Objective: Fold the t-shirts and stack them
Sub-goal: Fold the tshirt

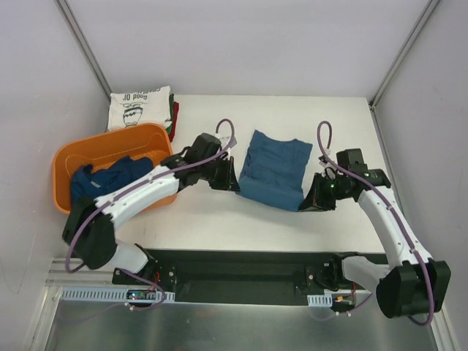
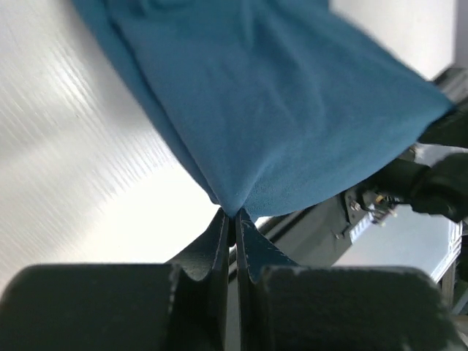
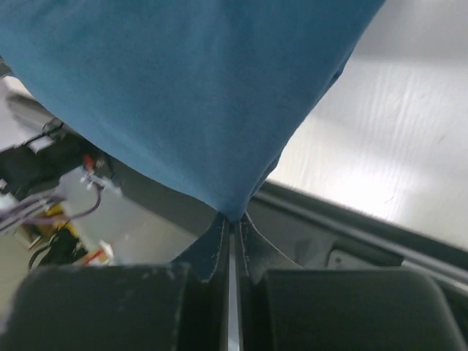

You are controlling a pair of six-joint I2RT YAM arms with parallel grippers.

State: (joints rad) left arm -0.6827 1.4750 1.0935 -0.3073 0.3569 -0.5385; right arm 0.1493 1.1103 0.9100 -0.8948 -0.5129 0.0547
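A dark blue t-shirt [image 1: 274, 168], partly folded, lies in the middle of the white table [image 1: 219, 212]. My left gripper [image 1: 232, 184] is shut on its near left corner, seen pinched in the left wrist view [image 2: 232, 212]. My right gripper [image 1: 311, 203] is shut on its near right corner, seen pinched in the right wrist view [image 3: 235, 216]. The blue cloth [image 2: 278, 110] spreads away from both grippers [image 3: 183, 95]. A folded stack with a cream printed shirt [image 1: 139, 106] on top and green and red edges [image 1: 174, 117] sits at the back left.
An orange tub [image 1: 95, 150] at the left holds another crumpled dark blue shirt [image 1: 110, 179]. Grey walls enclose the table at the back and sides. The black arm-base rail [image 1: 241, 274] runs along the near edge.
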